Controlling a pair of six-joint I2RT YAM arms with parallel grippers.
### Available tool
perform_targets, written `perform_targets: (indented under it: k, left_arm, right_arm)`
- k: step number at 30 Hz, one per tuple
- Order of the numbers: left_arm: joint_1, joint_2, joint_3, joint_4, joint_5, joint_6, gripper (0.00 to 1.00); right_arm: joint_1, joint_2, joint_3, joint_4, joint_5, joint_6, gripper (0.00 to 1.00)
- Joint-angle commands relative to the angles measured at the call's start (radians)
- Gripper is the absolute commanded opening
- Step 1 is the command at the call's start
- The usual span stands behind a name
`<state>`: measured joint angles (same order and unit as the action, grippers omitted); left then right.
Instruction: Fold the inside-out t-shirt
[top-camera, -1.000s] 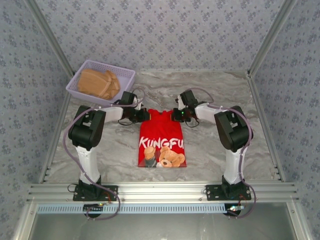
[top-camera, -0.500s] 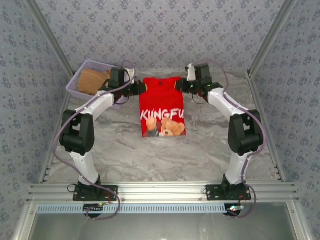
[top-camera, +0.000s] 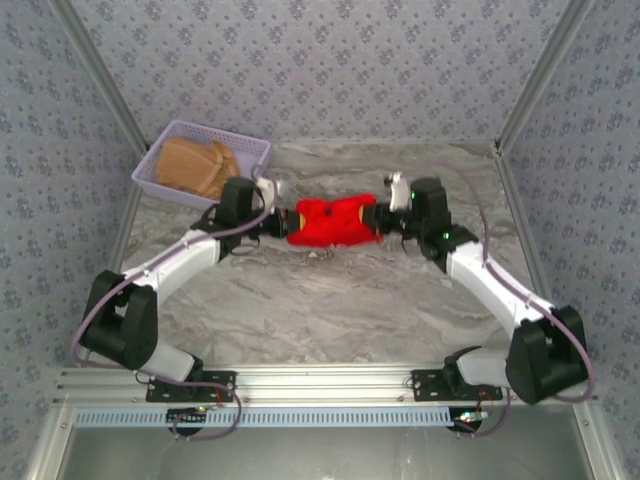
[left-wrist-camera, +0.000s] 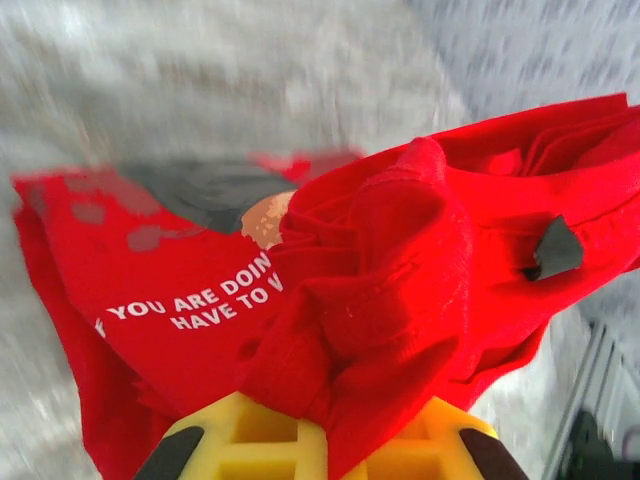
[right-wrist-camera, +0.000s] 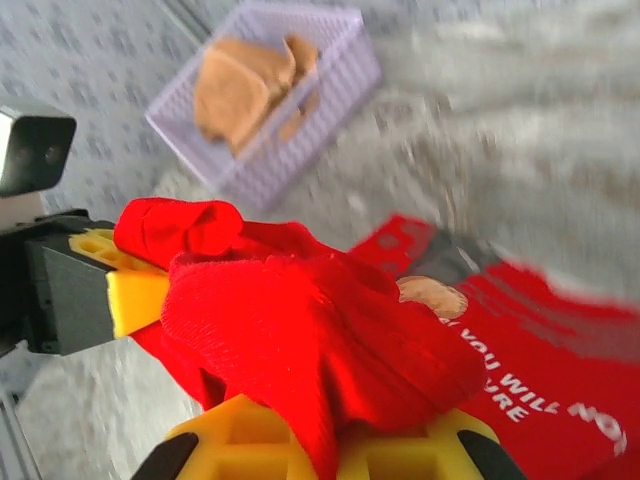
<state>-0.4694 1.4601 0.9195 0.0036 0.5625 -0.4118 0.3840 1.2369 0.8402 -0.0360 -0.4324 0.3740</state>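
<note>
Top view, centre of the frame, a little above the middle: the inside-out t-shirt (top-camera: 332, 222), bright red, gathered into a short wide bundle and stretched between my two arms. My left jaws are clamped on its left end and my right jaws on its right end; both are closed tight on cloth, and the two grips face each other across the bundle

Left wrist view: a thick roll of the red cloth (left-wrist-camera: 380, 290) rises straight out of my yellow fingers (left-wrist-camera: 230, 445) at the bottom edge. At lower left, beneath the roll, a flatter panel of the same shirt carries white lettering (left-wrist-camera: 190, 305). Right wrist view: the same arrangement mirrored, with the bunched cloth (right-wrist-camera: 300, 330) at centre, the lettered panel at lower right, and my other arm's yellow finger (right-wrist-camera: 135, 295) gripping at middle left. Both views are blurred, so I cannot tell whether the lower panel lies fully on the surface (top-camera: 330, 300) or hangs just above it

Step in hand, as I judge it: one edge of the shirt is held at two points and is being carried over the rest of the garment to make a fold; the fold is not yet laid

Next move calls for: both arms travelling together with the held edge taut, setting it down square on the panel below, then parting both jaws at once so neither end drags

Upper left of the top view: a lilac basket (top-camera: 250, 150) holding a tan folded garment (top-camera: 195, 167), apart from the shirt and not involved
</note>
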Motion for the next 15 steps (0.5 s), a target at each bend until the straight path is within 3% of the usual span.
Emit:
perform_targets:
  k: [1,6,15]
  left_arm:
    - [-0.057,-0.086,-0.116,0.046,-0.035,0.008,0.00]
    - [-0.089,-0.060,-0.163,0.114,-0.060,-0.022,0.00]
    - [-0.078,0.179,-0.008,0.069,-0.149,0.034,0.03]
  right_arm:
    - [0.025,-0.147,-0.153,-0.033,0.079,0.036,0.00]
    - [0.031,-0.233,-0.275,-0.027,0.135,0.094,0.00]
    - [-0.014,0.093,-0.063,-0.156,0.231,0.000,0.01]
